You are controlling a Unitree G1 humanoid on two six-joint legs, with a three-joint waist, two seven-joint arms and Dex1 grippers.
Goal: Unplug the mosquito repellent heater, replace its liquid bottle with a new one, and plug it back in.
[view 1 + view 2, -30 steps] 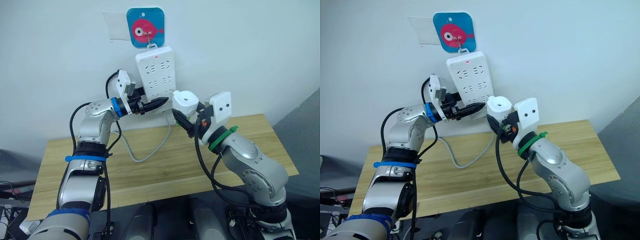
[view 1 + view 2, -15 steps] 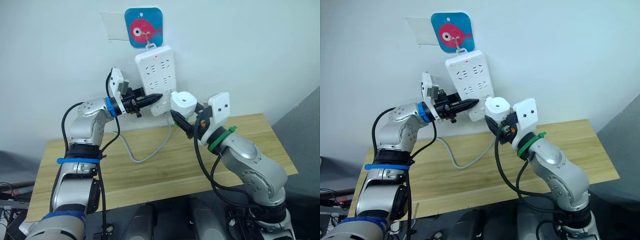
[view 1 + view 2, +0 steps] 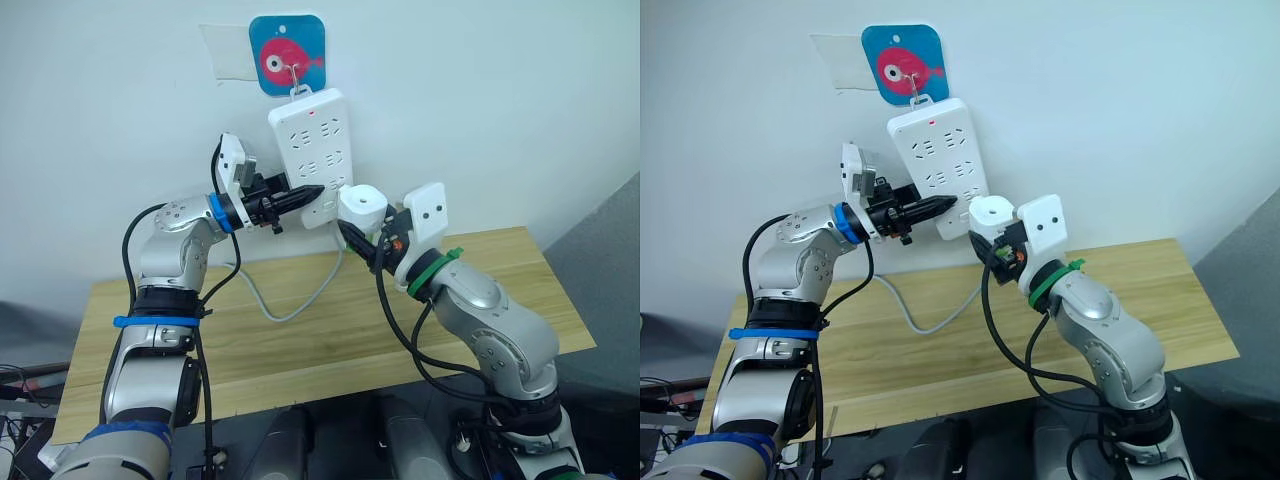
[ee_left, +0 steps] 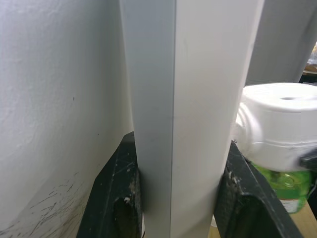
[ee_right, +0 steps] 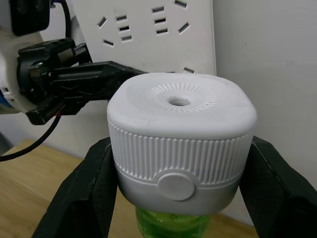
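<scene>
Heater [image 5: 179,136]: white, vent hole up, green bottle [image 5: 173,223] screwed in below; held in the air just beside the strip's lower right corner, above the table's [image 3: 300,330] far edge.
Right gripper [image 5: 181,198]: clenched on the heater, one finger on each ribbed side.
Left gripper [image 3: 300,196]: clamped across the lower part of the strip [image 3: 312,150], one finger on its face and one behind, seen plainly in the left wrist view.
Strip: hangs from a hook on the fish plaque [image 3: 288,54], tilted, red light on at the top; cable [image 3: 290,300] drops to the table.
Step in hand: probably plugging back in, with the bottle already fitted.
Doing it well: hold the strip rigid with the left gripper so the push does not swing it on the hook; turn the heater so its prongs face a free socket squarely; press straight in, not at a slant.
Risk: prongs hidden from every view, so alignment hard to judge; skewed push could slide off the face.
</scene>
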